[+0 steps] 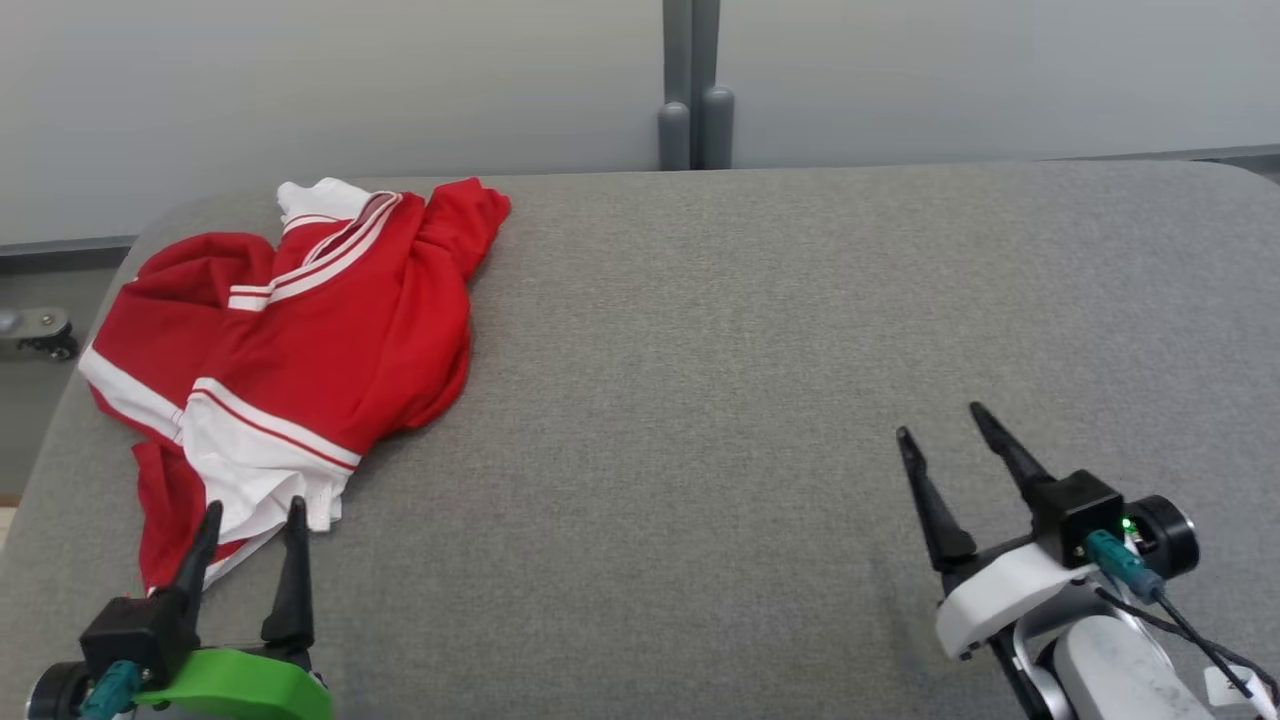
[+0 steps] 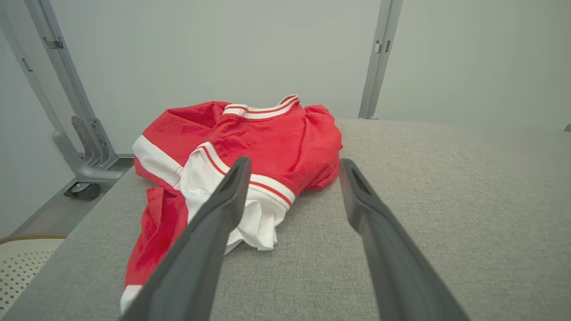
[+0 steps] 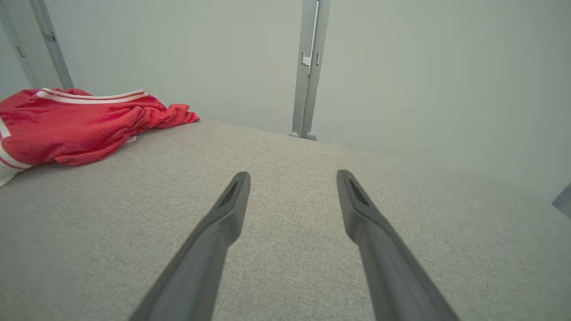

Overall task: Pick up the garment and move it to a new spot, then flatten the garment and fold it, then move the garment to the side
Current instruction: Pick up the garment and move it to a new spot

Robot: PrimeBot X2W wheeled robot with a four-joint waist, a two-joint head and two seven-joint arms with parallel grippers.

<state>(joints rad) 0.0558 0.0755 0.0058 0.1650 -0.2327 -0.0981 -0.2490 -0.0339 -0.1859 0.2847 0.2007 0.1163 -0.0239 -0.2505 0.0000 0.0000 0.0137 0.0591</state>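
A red garment (image 1: 300,320) with white bands and stripes lies crumpled on the left part of the grey padded table (image 1: 750,350). In the left wrist view the garment (image 2: 267,138) sits just beyond the fingers. My left gripper (image 1: 255,510) stands open at the garment's near white edge, with nothing between its fingers. At the lower right my right gripper (image 1: 940,420) is open over bare table, far from the cloth. The right wrist view shows the garment (image 3: 76,125) at far left and the right gripper (image 3: 292,176) empty.
The table's left edge (image 1: 40,460) runs close to the garment. A grey post (image 1: 692,90) rises behind the far edge against a pale wall. A caster wheel (image 2: 82,191) and metal frame stand on the floor to the left.
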